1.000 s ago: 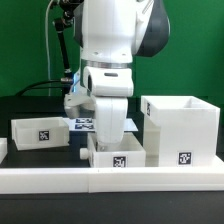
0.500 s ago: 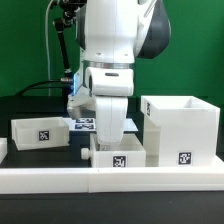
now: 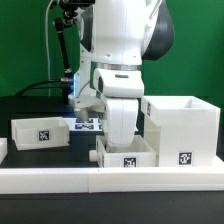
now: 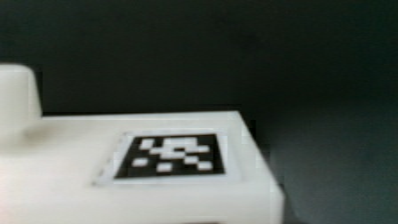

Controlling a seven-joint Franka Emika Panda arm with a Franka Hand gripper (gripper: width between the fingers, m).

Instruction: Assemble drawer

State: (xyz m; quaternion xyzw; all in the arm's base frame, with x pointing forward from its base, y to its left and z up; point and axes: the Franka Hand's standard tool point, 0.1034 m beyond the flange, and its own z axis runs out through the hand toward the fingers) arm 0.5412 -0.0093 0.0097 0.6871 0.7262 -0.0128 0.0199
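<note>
One small tray (image 3: 38,131) sits well apart from the tall shell (image 3: 185,128), on the exterior view's left of it, and has not moved. The second tray (image 3: 128,156) has slid toward the shell and is now just beside it, so it looks almost ready to go in. The gripper (image 3: 120,137) reaches down into this tray. Its jaws are hidden, so I cannot tell if they pinch. Every piece is white with a black-and-white tag.

in the exterior view one tray (image 3: 127,157) sits just left of the shell (image 3: 183,130), the other tray (image 3: 40,132) well apart at far left, the rail (image 3: 60,181) before all three.
</note>
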